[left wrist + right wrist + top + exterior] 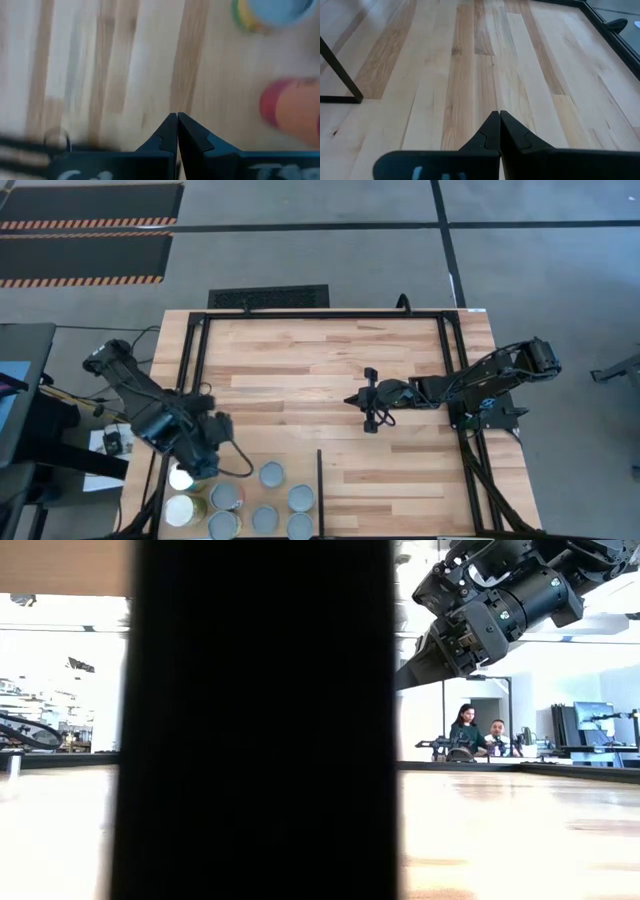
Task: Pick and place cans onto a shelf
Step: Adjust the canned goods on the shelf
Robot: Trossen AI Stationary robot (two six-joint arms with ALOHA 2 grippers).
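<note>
Evidently the work is near its start or between picks: the cans (255, 505) stand clustered on the table (330, 350) just left of the thin dark divider (320, 490), and no separate shelf panel can be made out. The left gripper (177, 131) hangs over the cluster's far edge, fingers pressed together, holding nothing. The right gripper (498, 129) waits well right of the divider, likewise closed and empty.

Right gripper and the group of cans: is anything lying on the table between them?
In the high view, only bare tabletop and a thin dark upright divider lie between the shut right gripper and the cans.
</note>
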